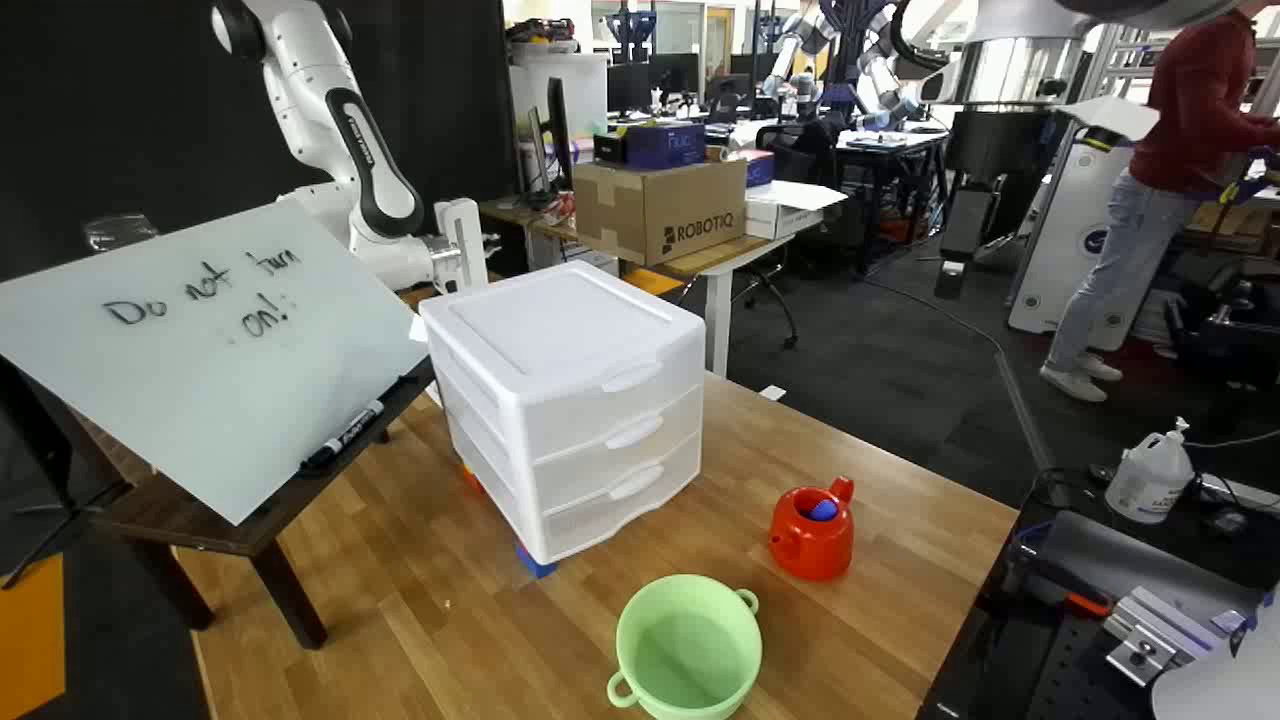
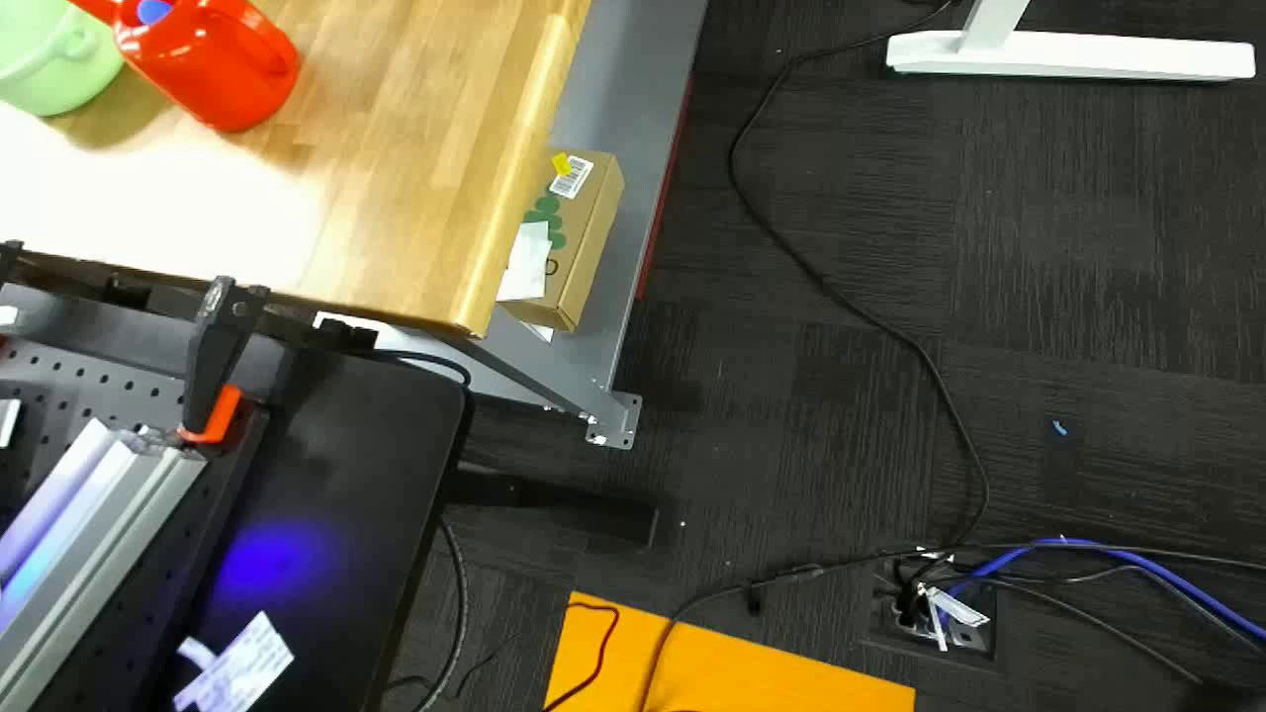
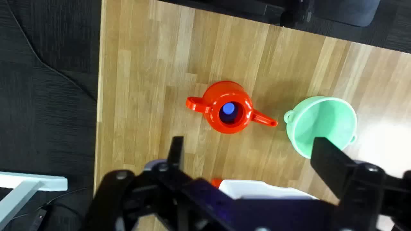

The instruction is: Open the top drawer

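The white plastic drawer unit (image 1: 570, 320) stands on the wooden table in an exterior view. Its top drawer (image 1: 605, 415) is the highest of three alike, with a curved lip handle (image 1: 632, 377); all three fronts look flush and shut. In the wrist view part of the white unit (image 3: 257, 187) shows at the bottom, mostly hidden behind the gripper; which drawer this is I cannot tell. My gripper (image 3: 249, 146) is open, with nothing between its fingers. In an exterior view the gripper (image 1: 957, 255) hangs in the air, apart from the unit. The drawer unit is out of view in the remaining exterior view.
A red teapot (image 1: 812, 535) with a blue thing inside and a green two-handled pot (image 1: 690, 640) stand in front of the unit. A whiteboard (image 1: 210, 350) on a dark stand is beside it. Blue (image 1: 535, 562) and red (image 3: 217, 182) blocks lie at the unit's base.
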Robot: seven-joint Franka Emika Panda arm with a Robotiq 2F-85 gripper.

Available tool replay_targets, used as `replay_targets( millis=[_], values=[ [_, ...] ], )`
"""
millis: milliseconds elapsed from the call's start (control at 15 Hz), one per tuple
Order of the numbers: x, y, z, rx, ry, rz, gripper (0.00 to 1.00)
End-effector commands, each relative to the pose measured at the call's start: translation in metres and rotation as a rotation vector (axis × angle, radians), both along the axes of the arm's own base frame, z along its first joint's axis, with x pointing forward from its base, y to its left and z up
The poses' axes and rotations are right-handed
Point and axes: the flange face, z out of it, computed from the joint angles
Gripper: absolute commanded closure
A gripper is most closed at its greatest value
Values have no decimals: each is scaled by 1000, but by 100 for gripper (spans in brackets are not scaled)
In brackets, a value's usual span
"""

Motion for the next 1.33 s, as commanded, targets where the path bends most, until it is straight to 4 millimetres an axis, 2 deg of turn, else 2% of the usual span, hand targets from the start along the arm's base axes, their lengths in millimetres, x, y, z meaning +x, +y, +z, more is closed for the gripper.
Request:
replay_targets(
  millis=[0,800,933,1267],
  values=[
    [0,0,1,0,1,0,0],
    [1,1,0,-7,3,5,0],
    [1,8,-3,-52,24,38,0],
    [0,42,-22,-247,91,172,0]
  ],
)
